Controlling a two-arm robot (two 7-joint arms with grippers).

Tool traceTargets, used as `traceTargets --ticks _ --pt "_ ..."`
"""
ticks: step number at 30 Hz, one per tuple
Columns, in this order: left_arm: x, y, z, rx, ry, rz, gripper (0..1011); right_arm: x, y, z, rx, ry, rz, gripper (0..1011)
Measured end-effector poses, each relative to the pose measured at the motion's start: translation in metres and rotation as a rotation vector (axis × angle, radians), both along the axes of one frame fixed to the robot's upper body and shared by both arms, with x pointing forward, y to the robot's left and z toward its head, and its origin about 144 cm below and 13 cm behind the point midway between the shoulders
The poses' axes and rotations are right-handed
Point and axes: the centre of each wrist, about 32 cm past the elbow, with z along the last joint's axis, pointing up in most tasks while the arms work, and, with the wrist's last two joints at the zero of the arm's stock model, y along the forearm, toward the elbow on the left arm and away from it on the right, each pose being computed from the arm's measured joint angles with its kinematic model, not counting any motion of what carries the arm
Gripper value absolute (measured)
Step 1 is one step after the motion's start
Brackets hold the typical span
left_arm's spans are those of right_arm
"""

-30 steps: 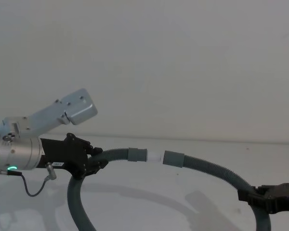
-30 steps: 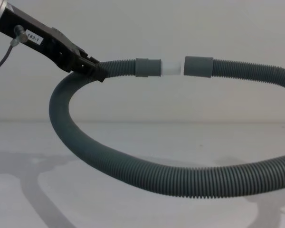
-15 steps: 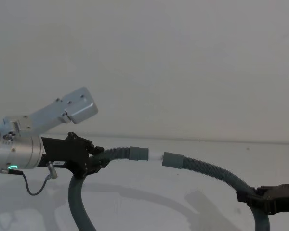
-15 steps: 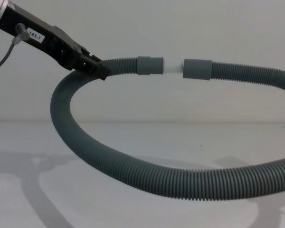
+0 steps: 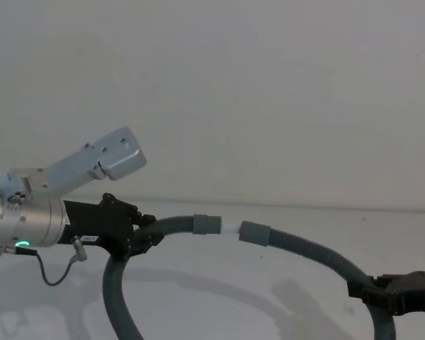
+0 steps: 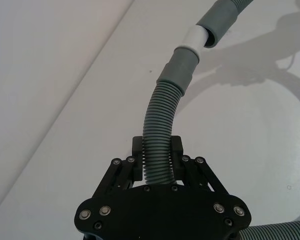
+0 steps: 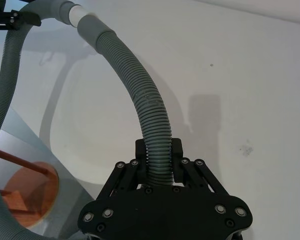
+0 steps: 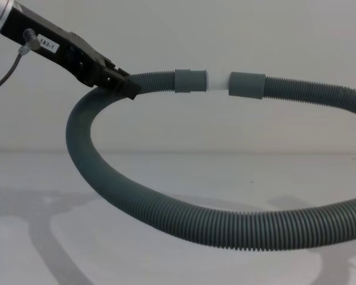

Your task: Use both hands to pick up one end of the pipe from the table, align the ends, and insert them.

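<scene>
The dark grey corrugated pipe (image 8: 166, 217) hangs in a loop above the white table (image 8: 41, 178). My left gripper (image 5: 143, 237) is shut on the hose just behind the cuff with the whitish tip (image 8: 216, 81). My right gripper (image 5: 365, 289) is shut on the hose well back from the other cuff (image 8: 247, 85). The two ends face each other in line, and the white tip reaches the mouth of the plain cuff. In the left wrist view the hose (image 6: 157, 150) runs between the fingers toward the cuffs (image 6: 185, 62). In the right wrist view the hose (image 7: 155, 135) rises to the cuffs (image 7: 90, 25).
A thin black cable (image 5: 53, 273) droops under the left wrist. In the right wrist view, an orange round object (image 7: 27, 192) lies below the table edge. Bare white table surface (image 5: 269, 283) spreads under the loop.
The left gripper has moved right with its cuff. The gap between the ends has closed, so the white tip now meets the other cuff's mouth. The right gripper has hardly moved.
</scene>
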Motion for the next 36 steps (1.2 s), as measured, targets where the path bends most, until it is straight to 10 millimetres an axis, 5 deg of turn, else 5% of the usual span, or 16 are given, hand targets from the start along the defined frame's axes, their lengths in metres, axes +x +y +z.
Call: traceTargets --ticks 36 --pt "-0.0017 -0.0019 -0.0023 -0.011 0.013 -0.016 290 0.0093 -0.0001 0.0051 0.035 0.066 -0.025 255"
